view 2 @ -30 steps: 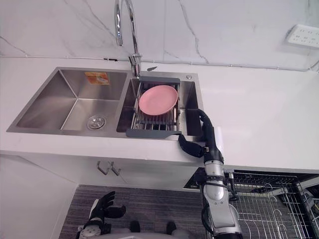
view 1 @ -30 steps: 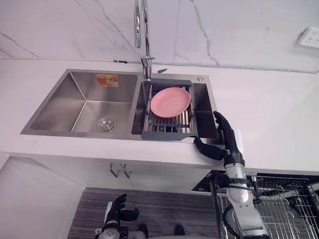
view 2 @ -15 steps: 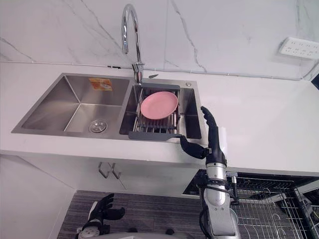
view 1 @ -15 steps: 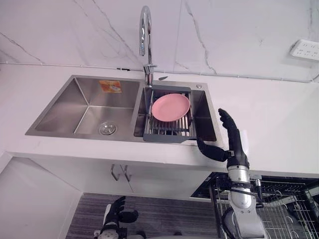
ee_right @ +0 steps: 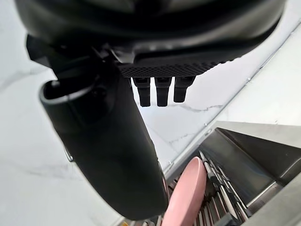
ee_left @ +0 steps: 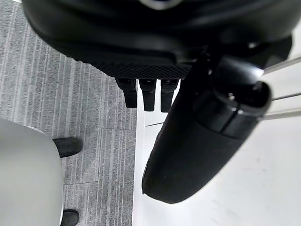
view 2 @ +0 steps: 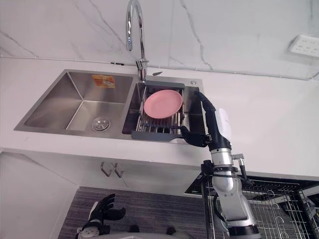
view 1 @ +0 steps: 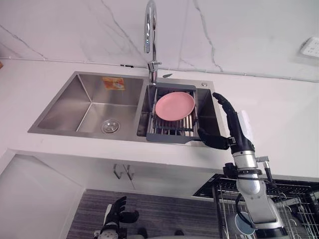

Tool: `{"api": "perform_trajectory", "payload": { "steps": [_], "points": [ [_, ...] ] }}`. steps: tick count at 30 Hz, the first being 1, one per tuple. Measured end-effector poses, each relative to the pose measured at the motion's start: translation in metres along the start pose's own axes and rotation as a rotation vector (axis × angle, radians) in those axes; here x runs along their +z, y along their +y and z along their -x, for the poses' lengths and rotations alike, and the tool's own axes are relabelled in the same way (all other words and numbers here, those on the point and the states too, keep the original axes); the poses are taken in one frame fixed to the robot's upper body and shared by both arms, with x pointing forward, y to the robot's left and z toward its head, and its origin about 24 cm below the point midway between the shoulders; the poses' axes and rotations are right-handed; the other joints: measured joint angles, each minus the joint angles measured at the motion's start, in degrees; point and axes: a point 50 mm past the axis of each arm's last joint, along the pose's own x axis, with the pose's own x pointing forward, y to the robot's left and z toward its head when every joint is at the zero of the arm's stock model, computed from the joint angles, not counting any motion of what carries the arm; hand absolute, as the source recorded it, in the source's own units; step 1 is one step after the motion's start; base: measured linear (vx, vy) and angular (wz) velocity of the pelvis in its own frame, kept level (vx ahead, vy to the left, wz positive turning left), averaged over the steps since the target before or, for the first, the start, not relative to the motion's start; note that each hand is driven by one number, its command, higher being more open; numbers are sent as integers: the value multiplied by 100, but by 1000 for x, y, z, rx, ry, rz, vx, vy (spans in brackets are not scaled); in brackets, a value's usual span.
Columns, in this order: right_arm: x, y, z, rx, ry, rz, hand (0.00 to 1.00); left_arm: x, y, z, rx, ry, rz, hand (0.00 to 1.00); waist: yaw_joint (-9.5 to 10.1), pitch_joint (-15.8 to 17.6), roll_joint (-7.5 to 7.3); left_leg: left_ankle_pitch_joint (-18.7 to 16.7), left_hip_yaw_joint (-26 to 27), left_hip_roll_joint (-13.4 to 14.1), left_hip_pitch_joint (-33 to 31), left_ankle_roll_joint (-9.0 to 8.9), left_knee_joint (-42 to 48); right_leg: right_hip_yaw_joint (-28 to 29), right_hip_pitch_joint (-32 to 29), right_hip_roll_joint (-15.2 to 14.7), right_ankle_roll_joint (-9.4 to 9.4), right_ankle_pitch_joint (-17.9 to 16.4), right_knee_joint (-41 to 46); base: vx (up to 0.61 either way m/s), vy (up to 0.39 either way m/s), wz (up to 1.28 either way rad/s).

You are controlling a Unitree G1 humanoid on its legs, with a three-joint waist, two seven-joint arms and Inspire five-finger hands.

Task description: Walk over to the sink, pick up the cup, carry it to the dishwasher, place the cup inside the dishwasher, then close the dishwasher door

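Note:
A steel double sink [view 1: 84, 107] is set in the white counter. In its right basin a dark drying rack [view 1: 167, 135] carries a pink plate [view 1: 174, 105], which also appears past the fingers [ee_right: 157, 94] in the right wrist view as a pink plate [ee_right: 186, 193] seen edge-on. My right hand [view 1: 234, 129] is raised over the right basin's right edge, fingers straight and thumb spread toward the rack, holding nothing. My left hand [view 1: 115, 214] hangs low above the grey floor, relaxed and holding nothing.
A tall curved faucet [view 1: 149, 30] rises behind the sink's divider. A pulled-out wire dishwasher rack [view 1: 289, 199] sits low at the right under the counter, with a round pale-blue thing [view 1: 244, 222] beside my forearm. A wall socket [view 1: 311, 47] is at far right.
My right hand has risen from the counter's front edge and reached forward over the right basin's rim. The camera has shifted a little; the plate and rack stay put.

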Motion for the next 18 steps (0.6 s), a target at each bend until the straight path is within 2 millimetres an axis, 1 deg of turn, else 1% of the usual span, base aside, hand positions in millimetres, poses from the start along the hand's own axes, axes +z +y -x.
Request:
{"api": "perform_trajectory", "payload": {
  "steps": [8,9,14,18],
  "points": [
    [-10,7,-22,93,-16,171,90,4,-1,0,-10,-19,-4,90,93,5,0,10,-143,-29,-162,15,19,-125,-102,-25,8,-5,4,12,-6,9],
    [-13,9,-31,113,-21,221,90,6,-2,0,-12,-30,-5,90,129,16,7,10,-149,-29,-214,15,37,-130,-146,-24,8,-5,10,-1,-17,4],
    [-10,5,-53,122,-55,321,90,9,-4,0,-17,-48,-1,90,149,103,55,9,-174,-34,-347,14,104,-151,-264,-32,9,-5,72,-5,-4,1],
    [-12,0,-70,135,-64,432,90,16,-4,-1,-18,-79,15,90,155,298,69,6,-236,-58,-490,15,218,-213,-338,-60,11,-7,101,-36,-4,8]
  ]
}}
